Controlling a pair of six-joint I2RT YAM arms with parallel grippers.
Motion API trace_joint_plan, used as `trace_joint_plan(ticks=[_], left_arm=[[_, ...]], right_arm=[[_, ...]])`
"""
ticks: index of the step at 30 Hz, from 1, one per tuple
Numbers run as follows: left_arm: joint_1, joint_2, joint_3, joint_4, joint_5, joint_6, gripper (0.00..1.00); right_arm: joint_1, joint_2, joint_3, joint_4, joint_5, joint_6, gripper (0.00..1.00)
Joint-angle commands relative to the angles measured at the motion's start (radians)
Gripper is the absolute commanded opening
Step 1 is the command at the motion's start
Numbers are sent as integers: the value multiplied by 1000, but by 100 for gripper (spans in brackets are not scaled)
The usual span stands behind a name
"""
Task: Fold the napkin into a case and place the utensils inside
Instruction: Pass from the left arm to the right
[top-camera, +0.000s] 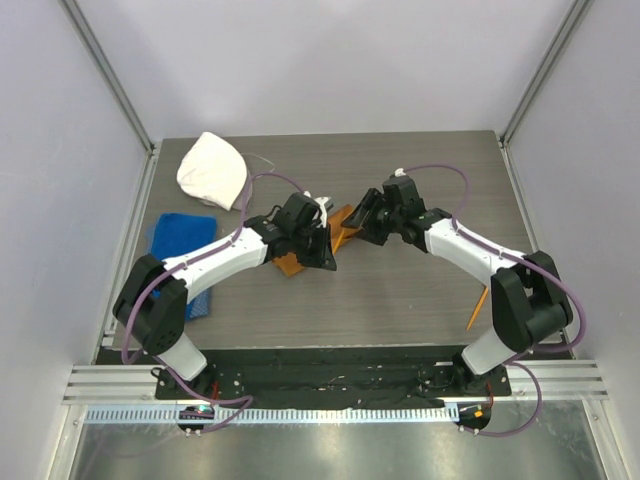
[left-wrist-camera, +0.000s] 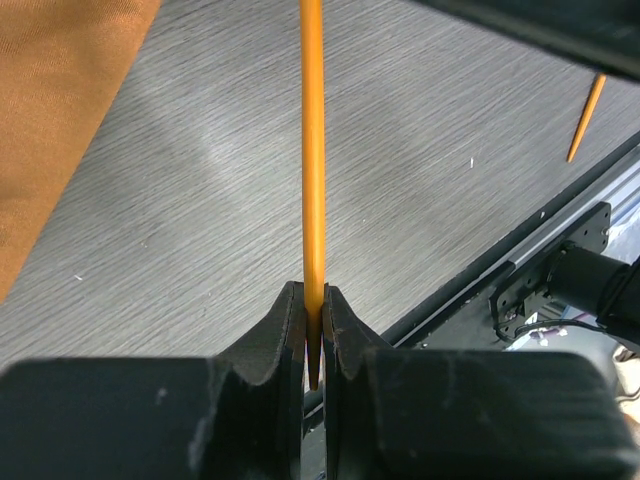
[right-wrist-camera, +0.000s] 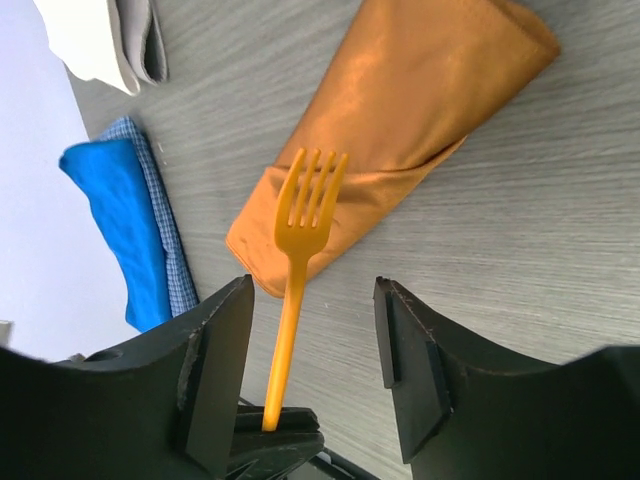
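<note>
- The fork (right-wrist-camera: 305, 200) is grasped only at the very end of its thin handle by the left tool (left-wrist-camera: 313, 295), whose jaws are clenched on it. With so long a shaft beyond so short a hold, a pivot or slip in the jaws is judged likely if the tines are pressed against anything.
- The right tool (right-wrist-camera: 312, 290) is seen released, its fingers standing wide on either side of the fork. The handle passes nearer to one finger than to the other, so the fork could be knocked askew if that tool were drawn away crookedly.
- The case (right-wrist-camera: 400, 140) lies loose on the desk (right-wrist-camera: 560, 250) and is held by nothing. It may be pushed along or unfolded rather than entered, and no open mouth can be made out between its layers.
- A second orange utensil (top-camera: 477, 308) lies well apart from the case, near the right arm's base, where it could be swept aside by that arm. Whether it is the spoon cannot be told.
- Relative to the tools, the fork's handle end is pinched between the left tool's fingertips, and the shaft stands straight out from them.
- In the right wrist view the fork stands in the gap between the open fingers and touches neither, as far as can be seen. Its tines are shown over the case's near end, but their height above the cloth cannot be judged.
</note>
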Motion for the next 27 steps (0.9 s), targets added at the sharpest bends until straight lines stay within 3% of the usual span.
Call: trace_joint_plan(ticks=[1,6,15,19,21,23,24,27], left_arm=[[3,-42,9,-3,15,24,5],[2,-31,11,-3,19,28,5],[2,-28,23,-14,25,43,5],[3,-30,29,-17,22,49,5],[3,-31,34,-35,-17,49,5],[17,-36,34,-59,-53,15,19],[47,-51,28,-58,-76,-4,38],[115,-89,-24,-23,-82,-109,53]], right_arm=[[16,11,31,45,-39,3,57],[16,16,14,82,-49,27,43],[18,56,17,119,-64,72,34],[18,74,28,119,-69,86,20],[16,76,34,119,-64,98,1],[16,80,43,113,-33,113,1],[16,85,58,67,-9,116,1],[18,100,137,-46,133,138,1]])
